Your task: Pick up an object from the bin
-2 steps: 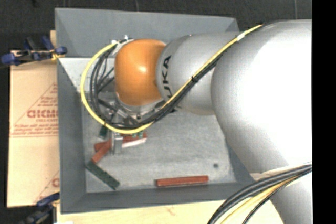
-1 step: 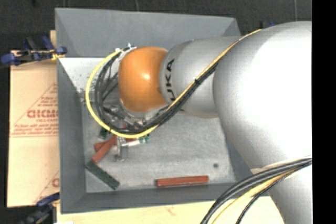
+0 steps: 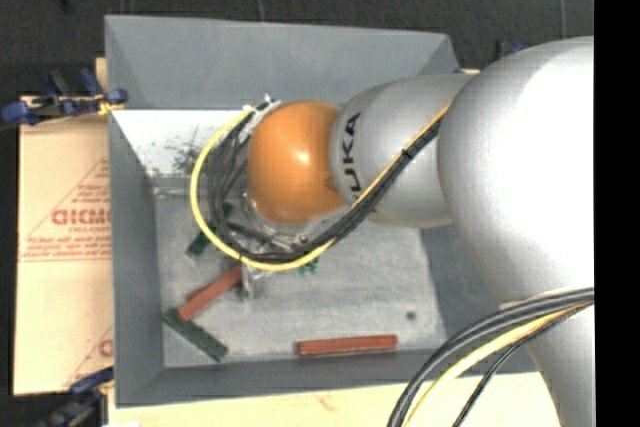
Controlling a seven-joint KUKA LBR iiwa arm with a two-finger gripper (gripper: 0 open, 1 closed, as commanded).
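My gripper (image 3: 248, 281) pokes out below the orange wrist cover, low in the left half of the bin. It is at the upper right end of a red-brown bar (image 3: 209, 296) that lies slanted on the bin floor. A dark green flat piece (image 3: 201, 336) lies at the bar's lower left end, towards the front left corner. A small green thing (image 3: 196, 246) shows just left of the cover.
A second red-brown bar (image 3: 347, 346) lies flat near the bin's front wall, right of the gripper. Another bit of green (image 3: 311, 267) peeks out under the cover's right side. The arm and its cables hide the bin's middle and right.
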